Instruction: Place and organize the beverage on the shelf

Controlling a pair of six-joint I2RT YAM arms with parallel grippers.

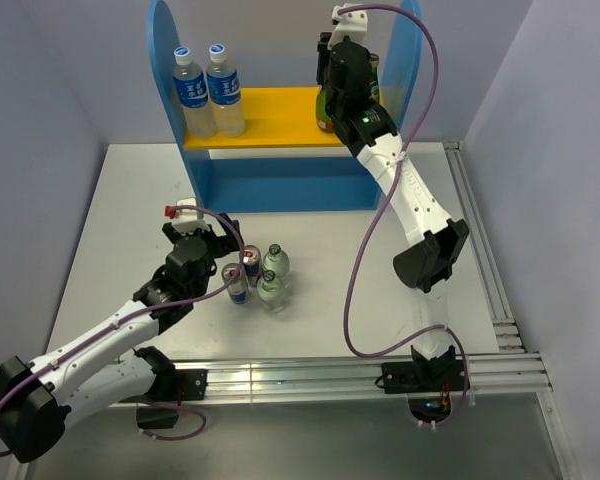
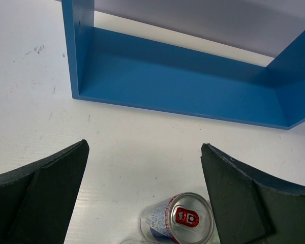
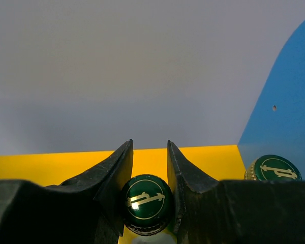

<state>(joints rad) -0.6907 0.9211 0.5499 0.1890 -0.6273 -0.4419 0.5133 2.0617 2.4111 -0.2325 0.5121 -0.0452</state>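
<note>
My right end effector (image 3: 149, 150) is clamped on the cap end of a green bottle (image 3: 145, 202) over the shelf's (image 1: 280, 185) yellow board (image 3: 51, 165). A second green bottle (image 3: 273, 169) stands by the blue side panel (image 3: 287, 117). Two taller blue-label bottles (image 1: 193, 95) occupy the board's left end. My left end effector (image 2: 145, 150) gapes wide above the counter (image 1: 130, 220), where two cans (image 1: 236, 284) and two small clear bottles (image 1: 276, 262) cluster.

green bottle (image 3: 144, 200): upright on yellow shelf board (image 1: 280, 110), cap gripped between right fingers (image 3: 190, 178)
second green bottle (image 3: 272, 169): upright, just right of those fingers
can (image 2: 180, 221): upright, red tab up, below spread left fingers (image 2: 239, 193)
</note>
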